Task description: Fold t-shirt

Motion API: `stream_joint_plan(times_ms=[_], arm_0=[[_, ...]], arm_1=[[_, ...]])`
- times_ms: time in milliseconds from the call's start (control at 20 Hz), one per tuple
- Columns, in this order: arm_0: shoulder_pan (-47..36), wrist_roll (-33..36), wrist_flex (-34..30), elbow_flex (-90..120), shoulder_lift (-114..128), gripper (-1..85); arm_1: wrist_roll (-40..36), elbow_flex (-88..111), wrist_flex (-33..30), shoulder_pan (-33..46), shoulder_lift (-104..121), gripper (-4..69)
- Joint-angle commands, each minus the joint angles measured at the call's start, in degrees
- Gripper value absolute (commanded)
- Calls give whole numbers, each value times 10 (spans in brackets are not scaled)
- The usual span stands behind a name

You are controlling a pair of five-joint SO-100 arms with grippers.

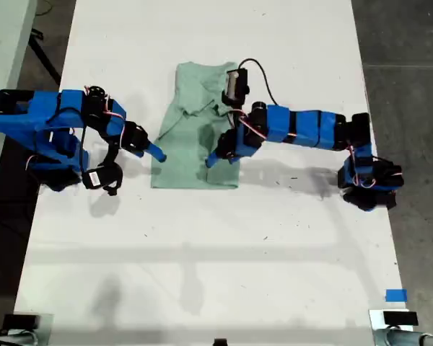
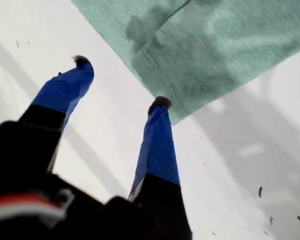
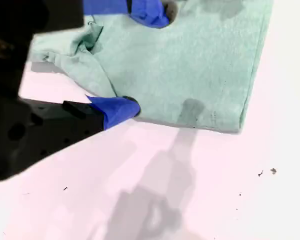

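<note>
T-shirt (image 1: 189, 155) partly folded, lying flat on the white table (image 1: 202, 252), both grippers at its lower half.

We see the shirt's sleeves already turned in, so we judge the next fold is along its length. Our second gripper (image 3: 145, 60) hangs over the shirt near its hem, jaws apart, one fingertip above the cloth and one at its edge, apparently placed to pinch there. Our first gripper (image 2: 121, 82) waits just off the shirt's corner, jaws spread and empty, probably to take that corner.
</note>
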Motion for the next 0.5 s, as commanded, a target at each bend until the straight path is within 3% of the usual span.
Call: stream_joint_plan(times_ms=[0, 450], arm_0=[[11, -14, 0, 1, 18, 298], [69, -119, -95, -34, -211, 301]], arm_1=[[-24, -21, 57, 25, 103, 256], [-31, 130, 69, 43, 224, 220]])
